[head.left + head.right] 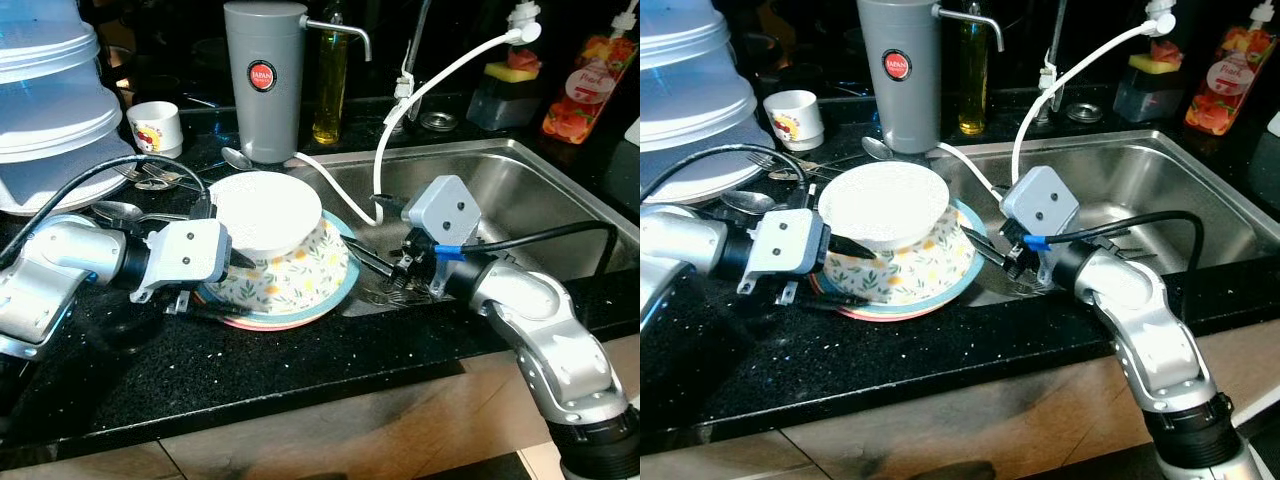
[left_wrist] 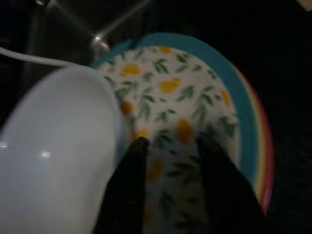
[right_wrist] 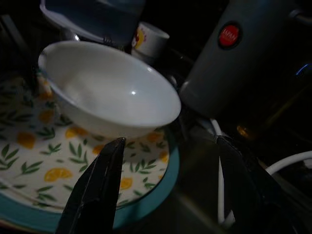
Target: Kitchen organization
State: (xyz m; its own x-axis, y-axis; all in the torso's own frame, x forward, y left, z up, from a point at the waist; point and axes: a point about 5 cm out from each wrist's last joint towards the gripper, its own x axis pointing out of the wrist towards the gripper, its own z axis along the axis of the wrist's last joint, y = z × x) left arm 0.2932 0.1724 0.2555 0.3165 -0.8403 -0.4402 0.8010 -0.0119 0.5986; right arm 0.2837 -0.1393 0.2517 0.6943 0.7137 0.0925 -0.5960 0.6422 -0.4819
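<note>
Black speckled stone counter point(image 1: 300, 370) carries a stack of dishes just left of the steel sink point(image 1: 540, 190): a white bowl point(image 1: 265, 212) on a teal-rimmed, lemon-patterned plate point(image 1: 300, 275), which lies on a yellow-rimmed plate and a pink one beneath.

Left gripper point(image 1: 238, 262) sits at the near left edge of the stack, fingers point(image 2: 134, 185) a little apart over the patterned plate beside the bowl's wall; nothing visibly clamped between them.

Right gripper point(image 1: 372, 262) reaches from the sink side toward the right rim of the stack, fingers point(image 3: 97, 185) spread wide, holding nothing.

Surroundings: grey water dispenser point(image 1: 265, 80) stands just beyond the bowl. A white hose point(image 1: 400, 110) loops from the far right down past the plates' right edge, between the stack and the right gripper's housing. Spoons and forks point(image 1: 150, 180) lie on the counter to the left of the stack, a small printed cup point(image 1: 155, 128) beyond them, and stacked clear containers point(image 1: 50, 100) at far left. Oil bottle point(image 1: 332, 75), sponge holder point(image 1: 505, 90) and a red pouch point(image 1: 590, 85) line the far edge.
</note>
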